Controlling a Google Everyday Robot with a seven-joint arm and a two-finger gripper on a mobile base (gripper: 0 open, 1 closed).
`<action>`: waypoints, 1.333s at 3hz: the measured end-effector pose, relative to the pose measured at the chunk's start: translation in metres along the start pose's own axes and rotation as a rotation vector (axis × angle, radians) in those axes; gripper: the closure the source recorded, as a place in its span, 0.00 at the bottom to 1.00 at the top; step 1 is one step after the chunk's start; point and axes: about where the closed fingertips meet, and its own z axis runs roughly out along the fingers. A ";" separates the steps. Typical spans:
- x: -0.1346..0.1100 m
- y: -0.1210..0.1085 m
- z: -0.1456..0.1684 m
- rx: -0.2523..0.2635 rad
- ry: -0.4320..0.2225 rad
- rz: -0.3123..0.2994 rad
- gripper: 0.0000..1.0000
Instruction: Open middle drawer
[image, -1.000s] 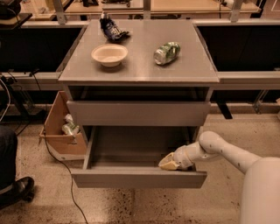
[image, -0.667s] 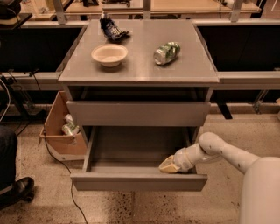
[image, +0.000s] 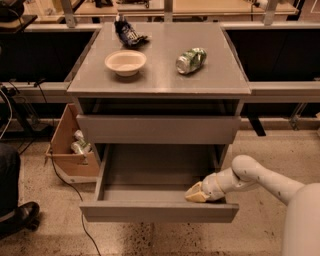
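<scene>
The middle drawer (image: 159, 212) is a plain grey handleless drawer. It stands pulled far out of the grey cabinet, and its shallow grey box interior (image: 155, 172) is bare. My gripper (image: 199, 194) is inside the drawer at its front right corner, right behind the front panel. My white arm (image: 255, 175) reaches in from the lower right. The drawer above (image: 158, 129) is shut or nearly so. Anything below the open drawer is hidden by it.
On the cabinet top (image: 159, 82) are a white bowl (image: 125, 62), a crushed green can (image: 190, 60) lying on its side and a dark chip bag (image: 128, 33). A cardboard box (image: 70, 145) with bottles stands on the floor at the left. A person's shoe (image: 17, 216) is at the lower left.
The open drawer has slid a little further out toward the camera, and my gripper has moved with it at the front right corner.
</scene>
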 end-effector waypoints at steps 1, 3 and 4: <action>0.009 0.000 -0.023 0.060 -0.059 0.045 1.00; 0.028 -0.031 -0.138 0.287 -0.026 0.055 1.00; 0.029 -0.038 -0.197 0.369 0.006 0.043 1.00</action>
